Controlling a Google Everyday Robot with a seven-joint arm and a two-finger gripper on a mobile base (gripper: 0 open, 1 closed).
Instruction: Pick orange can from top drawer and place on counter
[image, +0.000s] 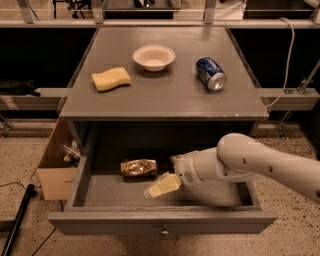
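The orange can (139, 167) lies on its side in the open top drawer (161, 218), left of centre near the back. My gripper (164, 173) is inside the drawer, just right of the can, with the white arm reaching in from the right. It is open; one cream fingertip (161, 186) points down-left in front of the can, close to it, and holds nothing. The counter (162, 92) is the grey top above the drawer.
On the counter lie a yellow sponge (111, 79), a white bowl (154, 57) and a blue can (210, 73) on its side. A cardboard box (55, 165) stands left of the cabinet. A black pole (15, 222) leans at the lower left.
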